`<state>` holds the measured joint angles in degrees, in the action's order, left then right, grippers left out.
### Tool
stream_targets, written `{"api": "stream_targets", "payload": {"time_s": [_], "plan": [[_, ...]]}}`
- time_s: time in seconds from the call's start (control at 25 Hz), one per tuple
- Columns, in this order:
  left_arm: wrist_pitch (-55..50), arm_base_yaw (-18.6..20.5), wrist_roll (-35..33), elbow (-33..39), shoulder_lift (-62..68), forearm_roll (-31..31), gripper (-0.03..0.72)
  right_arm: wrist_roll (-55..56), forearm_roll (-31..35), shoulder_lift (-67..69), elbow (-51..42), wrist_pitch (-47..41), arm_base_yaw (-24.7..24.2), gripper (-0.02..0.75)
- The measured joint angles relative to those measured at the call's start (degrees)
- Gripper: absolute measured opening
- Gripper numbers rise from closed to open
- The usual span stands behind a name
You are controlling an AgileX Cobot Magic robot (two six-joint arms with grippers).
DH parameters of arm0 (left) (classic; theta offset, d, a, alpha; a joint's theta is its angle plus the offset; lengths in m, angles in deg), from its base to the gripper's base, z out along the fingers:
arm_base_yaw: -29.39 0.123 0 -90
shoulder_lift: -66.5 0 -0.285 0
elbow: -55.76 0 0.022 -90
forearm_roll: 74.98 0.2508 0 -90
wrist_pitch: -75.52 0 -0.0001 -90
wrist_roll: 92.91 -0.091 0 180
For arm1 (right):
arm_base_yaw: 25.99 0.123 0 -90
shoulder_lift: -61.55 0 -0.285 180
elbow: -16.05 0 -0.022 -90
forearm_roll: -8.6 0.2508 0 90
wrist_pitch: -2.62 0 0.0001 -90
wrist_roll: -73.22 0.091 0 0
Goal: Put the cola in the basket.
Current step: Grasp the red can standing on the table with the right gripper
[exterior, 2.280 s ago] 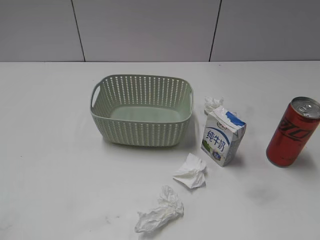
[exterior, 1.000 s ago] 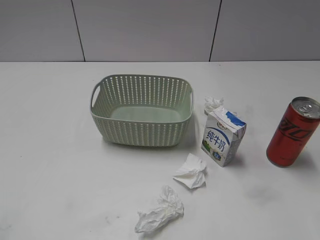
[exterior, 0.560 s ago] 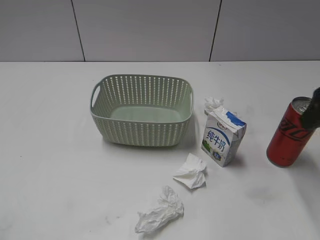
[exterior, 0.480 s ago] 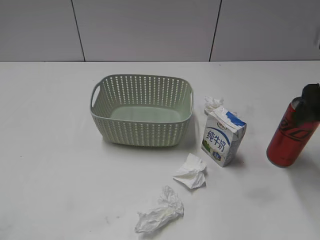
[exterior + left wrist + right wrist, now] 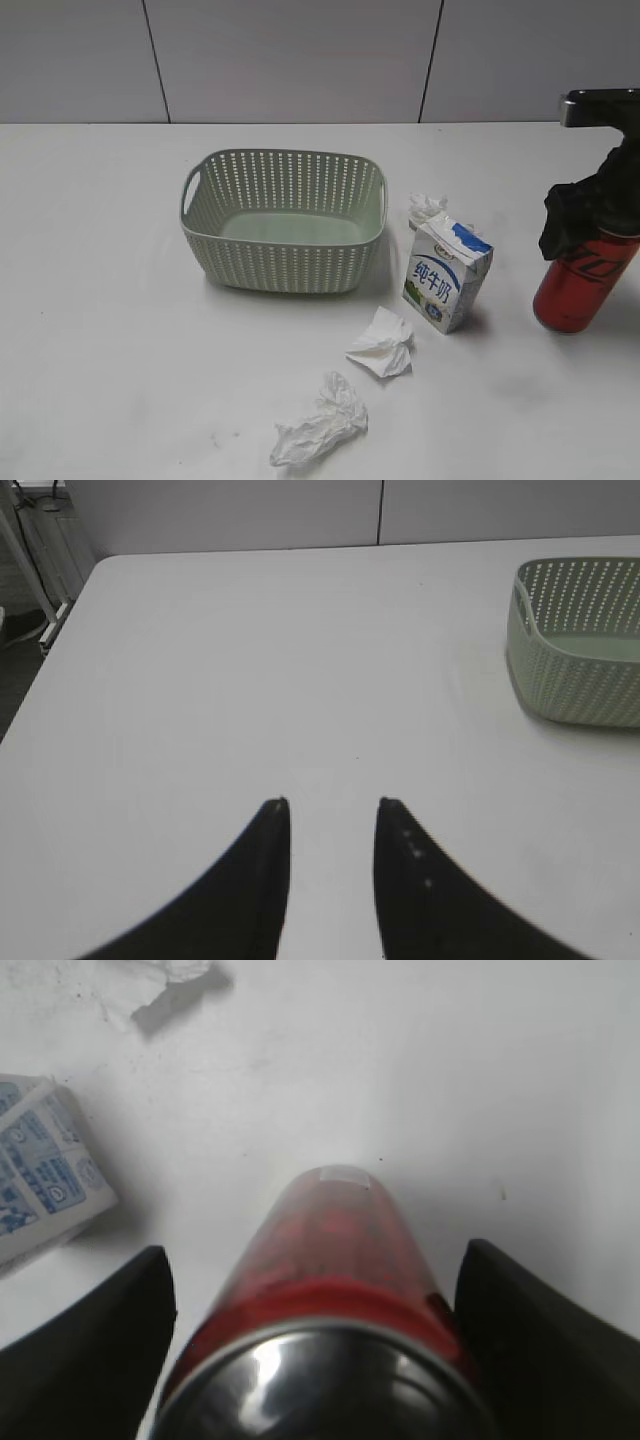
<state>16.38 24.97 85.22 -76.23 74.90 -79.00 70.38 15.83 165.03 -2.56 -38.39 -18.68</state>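
Two end effectors: right spread wide astride cola, not touching; left slightly parted, empty; basket near the middle, at the back.

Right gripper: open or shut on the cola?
Open. In the right wrist view the right gripper straddles the upright cola, with visible gaps on both sides.

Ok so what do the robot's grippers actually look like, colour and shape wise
Both are black. The left gripper has two smooth tapering fingers that curve to narrow tips. The right gripper shows broad matte black fingers; from outside it is a bulky black mass under a boxy black and silver wrist piece.
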Motion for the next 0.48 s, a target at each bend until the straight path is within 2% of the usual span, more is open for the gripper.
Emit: {"api": "stream_targets", "payload": {"time_s": [0.2,0.36,0.48], "plan": [[0.0,0.0,0.0,0.0,0.0,0.0,0.232,0.17,0.0,2.24,1.1,-2.42,0.0,0.639],[0.0,0.0,0.0,0.0,0.0,0.0,0.232,0.3,-0.44,2.24,2.15,-3.39,0.0,0.517],[0.0,0.0,0.0,0.0,0.0,0.0,0.232,0.34,-0.34,2.3,3.2,-5.12,0.0,0.517]]}}
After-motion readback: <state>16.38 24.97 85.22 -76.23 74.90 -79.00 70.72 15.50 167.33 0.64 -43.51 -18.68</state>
